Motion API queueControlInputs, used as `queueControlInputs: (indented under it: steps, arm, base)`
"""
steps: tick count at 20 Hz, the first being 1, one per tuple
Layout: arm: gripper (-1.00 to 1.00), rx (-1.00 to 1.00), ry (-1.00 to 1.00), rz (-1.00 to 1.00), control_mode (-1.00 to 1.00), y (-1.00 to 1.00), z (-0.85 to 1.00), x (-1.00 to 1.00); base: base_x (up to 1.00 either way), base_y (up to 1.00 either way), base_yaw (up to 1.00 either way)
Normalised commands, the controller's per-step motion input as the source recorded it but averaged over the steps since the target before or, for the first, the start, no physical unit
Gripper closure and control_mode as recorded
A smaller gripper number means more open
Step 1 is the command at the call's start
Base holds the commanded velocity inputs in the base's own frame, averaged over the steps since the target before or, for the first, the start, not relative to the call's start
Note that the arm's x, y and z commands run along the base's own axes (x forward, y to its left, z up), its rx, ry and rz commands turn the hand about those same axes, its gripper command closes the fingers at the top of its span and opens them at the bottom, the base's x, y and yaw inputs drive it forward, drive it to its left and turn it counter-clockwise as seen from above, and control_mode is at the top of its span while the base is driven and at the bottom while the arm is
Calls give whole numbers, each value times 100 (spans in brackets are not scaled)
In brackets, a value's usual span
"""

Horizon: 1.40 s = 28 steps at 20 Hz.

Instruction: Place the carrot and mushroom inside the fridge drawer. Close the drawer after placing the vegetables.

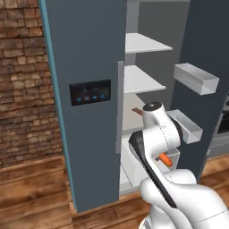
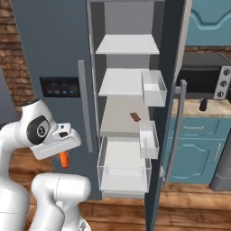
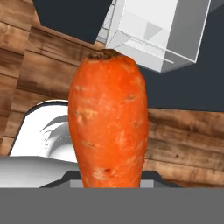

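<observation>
Between your fingers the carrot point(image 3: 108, 120) is clamped, its orange body standing up from the tips with the brown stem end farthest from the hand. In the right base view you see the carrot point(image 2: 64, 159) hanging below the gripper point(image 2: 63, 155), above the wooden floor point(image 2: 194, 207) and left of the open fridge point(image 2: 54, 49). The fridge drawer point(image 2: 124, 173) is pulled out at the bottom of the compartment, well apart from the carrot. A small brown item point(image 2: 135, 117) lies on the shelf point(image 2: 118, 122) above it.
</observation>
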Motion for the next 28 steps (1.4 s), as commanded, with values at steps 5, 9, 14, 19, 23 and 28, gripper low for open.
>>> queueControlInputs:
  steps: [5, 9, 14, 19, 23, 28]
  arm:
    - [100, 0, 0, 0, 100, 0, 0, 0]
    - [100, 0, 0, 0, 100, 0, 0, 0]
    - [100, 0, 0, 0, 100, 0, 0, 0]
    - [100, 0, 0, 0, 100, 0, 0, 0]
    - [100, 0, 0, 0, 100, 0, 0, 0]
    - [100, 6, 5, -1, -100, -36, -18, 31]
  base:
    - [56, 0, -12]
    - [29, 0, -14]
    - [13, 0, -11]
    - [46, 0, -9]
    - [31, -1, -6]
    - [1, -6, 0]
